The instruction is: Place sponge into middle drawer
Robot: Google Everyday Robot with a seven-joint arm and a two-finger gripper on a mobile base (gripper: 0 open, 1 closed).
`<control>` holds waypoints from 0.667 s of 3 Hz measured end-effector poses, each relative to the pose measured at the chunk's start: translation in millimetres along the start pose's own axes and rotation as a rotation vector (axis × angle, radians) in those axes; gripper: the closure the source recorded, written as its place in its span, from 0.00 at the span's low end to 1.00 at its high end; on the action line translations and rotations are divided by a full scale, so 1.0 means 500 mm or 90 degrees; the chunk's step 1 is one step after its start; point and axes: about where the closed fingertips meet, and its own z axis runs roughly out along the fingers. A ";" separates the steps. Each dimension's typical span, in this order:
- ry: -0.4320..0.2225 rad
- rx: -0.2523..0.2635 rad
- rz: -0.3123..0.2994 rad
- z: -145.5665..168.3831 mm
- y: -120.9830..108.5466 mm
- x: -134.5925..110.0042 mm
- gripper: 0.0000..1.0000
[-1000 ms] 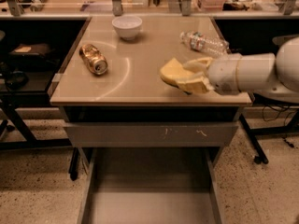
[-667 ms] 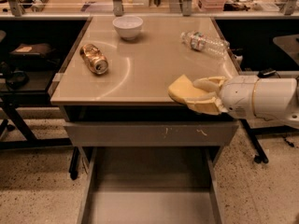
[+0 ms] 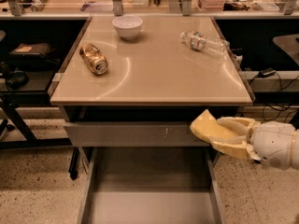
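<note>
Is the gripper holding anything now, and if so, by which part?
Yes: the gripper, low on the right, pinches the sponge by its right end between its fingers; the left end is free.

You can't see all of this: the gripper (image 3: 230, 135) sits at right, just below the table's (image 3: 159, 78) front-right corner, clamped on the sponge (image 3: 208, 127). Its fingers (image 3: 236, 122) cover the sponge's rear part, so only the front lobe shows. The arm (image 3: 280, 146) is cut by the right edge. Sponge and gripper hide the right end of the drawer front (image 3: 126, 133). The middle drawer (image 3: 149, 204) runs off the bottom edge. The bottle (image 3: 204, 42) label and can (image 3: 94, 59) print are too small to read.
</note>
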 end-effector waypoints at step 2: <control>0.024 -0.054 -0.036 0.028 0.048 0.023 1.00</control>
